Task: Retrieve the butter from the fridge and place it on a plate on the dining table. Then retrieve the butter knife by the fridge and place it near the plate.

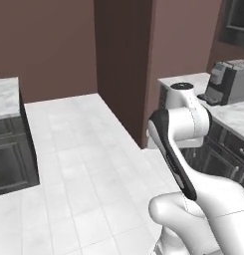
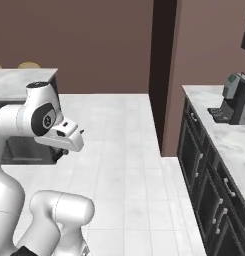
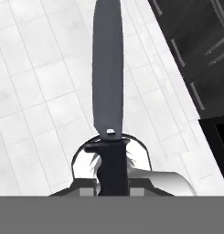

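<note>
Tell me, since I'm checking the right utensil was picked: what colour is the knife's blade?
Plain grey blade on the butter knife, above a black handle; clearest in the hand view.

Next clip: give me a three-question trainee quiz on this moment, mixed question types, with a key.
1. True or false: the gripper is shut on the knife.
2. In the hand view, what lies under the blade? A) white floor tiles B) a plate C) a sink
3. Fill in: on the counter at right stands a grey coffee ____.

Key: 1 true; 2 A; 3 machine.
</note>
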Controlling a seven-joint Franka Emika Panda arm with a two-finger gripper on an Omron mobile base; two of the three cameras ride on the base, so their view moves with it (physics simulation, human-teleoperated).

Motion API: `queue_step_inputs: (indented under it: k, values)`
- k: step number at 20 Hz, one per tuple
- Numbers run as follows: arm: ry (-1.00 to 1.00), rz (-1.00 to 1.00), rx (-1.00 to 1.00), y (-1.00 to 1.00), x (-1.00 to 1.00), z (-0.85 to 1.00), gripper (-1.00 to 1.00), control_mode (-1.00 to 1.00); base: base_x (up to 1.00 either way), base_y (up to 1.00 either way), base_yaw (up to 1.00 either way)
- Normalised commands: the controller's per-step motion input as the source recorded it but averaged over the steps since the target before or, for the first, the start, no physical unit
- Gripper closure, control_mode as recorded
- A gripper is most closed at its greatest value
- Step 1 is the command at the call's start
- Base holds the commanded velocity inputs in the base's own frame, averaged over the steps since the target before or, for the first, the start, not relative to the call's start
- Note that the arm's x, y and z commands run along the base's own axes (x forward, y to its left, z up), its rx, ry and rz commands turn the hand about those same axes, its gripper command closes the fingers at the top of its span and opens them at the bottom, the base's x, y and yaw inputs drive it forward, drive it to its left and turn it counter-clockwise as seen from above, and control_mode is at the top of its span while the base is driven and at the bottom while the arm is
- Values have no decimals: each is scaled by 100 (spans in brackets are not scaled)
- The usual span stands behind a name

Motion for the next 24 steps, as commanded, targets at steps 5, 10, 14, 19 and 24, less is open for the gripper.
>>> queue_step_inputs:
  k: [5, 10, 14, 19, 24]
  values:
    - [0, 0, 0, 0, 0, 0, 100, 100, 100, 3, -10]
    - [0, 0, 0, 0, 0, 0, 100, 100, 100, 5, -14]
    - [0, 0, 0, 0, 0, 0, 100, 100, 100, 27, -4]
    - [0, 0, 0, 0, 0, 0, 100, 100, 100, 51, -2]
    - [0, 0, 0, 0, 0, 0, 100, 100, 100, 21, -6]
